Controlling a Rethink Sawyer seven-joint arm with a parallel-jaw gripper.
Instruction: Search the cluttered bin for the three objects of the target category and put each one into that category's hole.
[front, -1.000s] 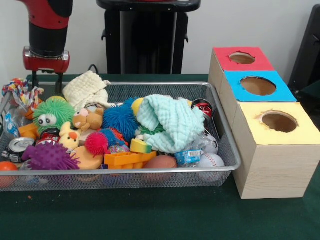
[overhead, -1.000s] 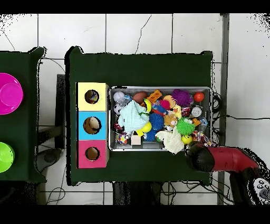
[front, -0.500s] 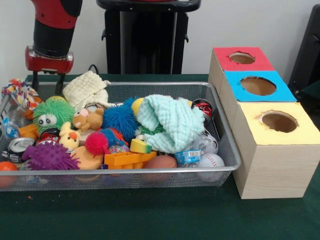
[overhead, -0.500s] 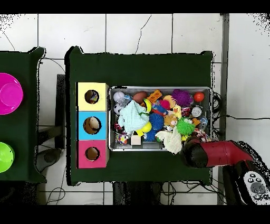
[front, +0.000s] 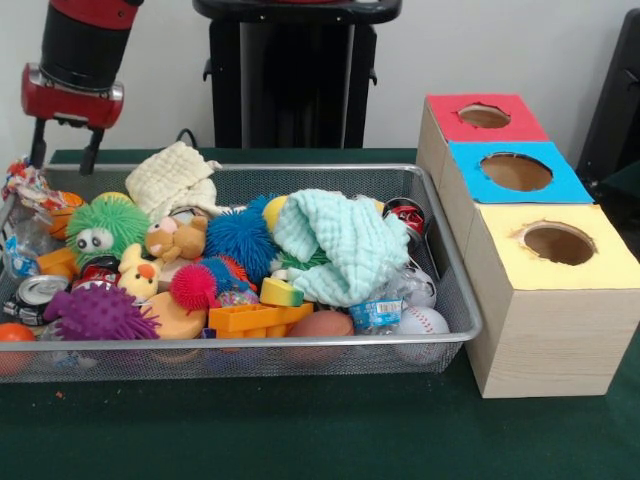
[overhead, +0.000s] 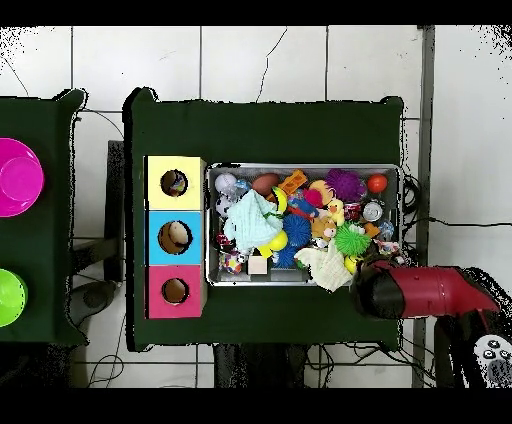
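fingers of the gripper (front: 62, 155) are seen spread apart and empty, raised since a moment ago above the colourful rope toy (front: 25, 183) at the bin's corner. nothing was lifted, so a pick is still owed. beyond it lies the wire bin (front: 300, 345), then the three-holed box (front: 530, 240), all set on green cloth (front: 300, 430) over tiled floor (overhead: 260, 65).

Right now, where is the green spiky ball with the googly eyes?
In the front view, the green spiky ball sits at the bin's left side, between the cream cloth and the purple spiky ball.
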